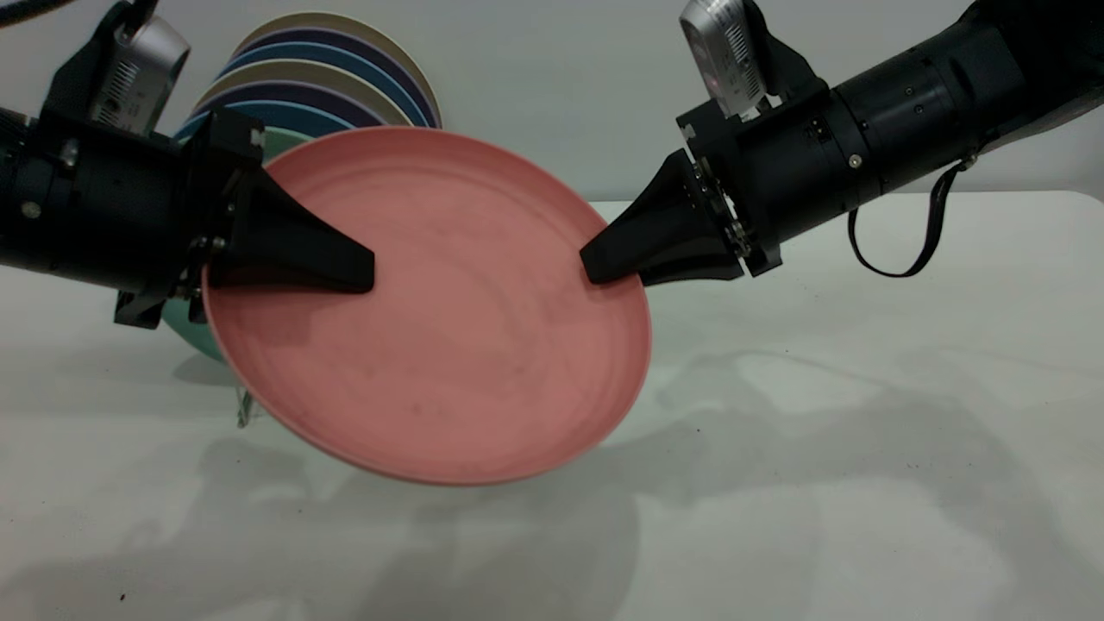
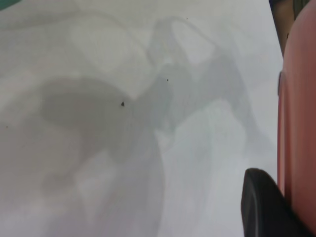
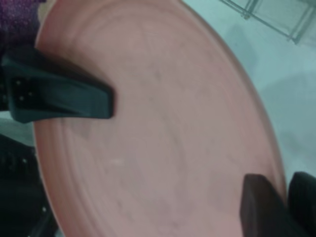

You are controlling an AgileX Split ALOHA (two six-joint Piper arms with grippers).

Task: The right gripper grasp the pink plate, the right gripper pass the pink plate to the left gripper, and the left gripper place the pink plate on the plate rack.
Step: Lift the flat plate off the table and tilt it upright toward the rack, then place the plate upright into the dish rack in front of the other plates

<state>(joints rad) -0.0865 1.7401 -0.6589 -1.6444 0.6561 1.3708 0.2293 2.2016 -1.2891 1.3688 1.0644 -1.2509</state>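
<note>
From the exterior view, the pink plate hangs tilted in the air above the table, its face toward the camera. My left gripper is clamped on its rim at about nine o'clock, one finger lying across the face. My right gripper pinches the rim at about three o'clock. Behind my left arm, at eleven o'clock of the plate, a row of upright plates stands, with a teal-green plate showing under my left wrist. A bit of the plate rack wire shows at the plate's eight o'clock.

In the left wrist view, the plate runs edge-on beside my dark finger.

In the right wrist view, my own fingers straddle the plate's rim, while my left gripper's finger lies on its face at the opposite side. Rack wire lies on the table beyond.
</note>
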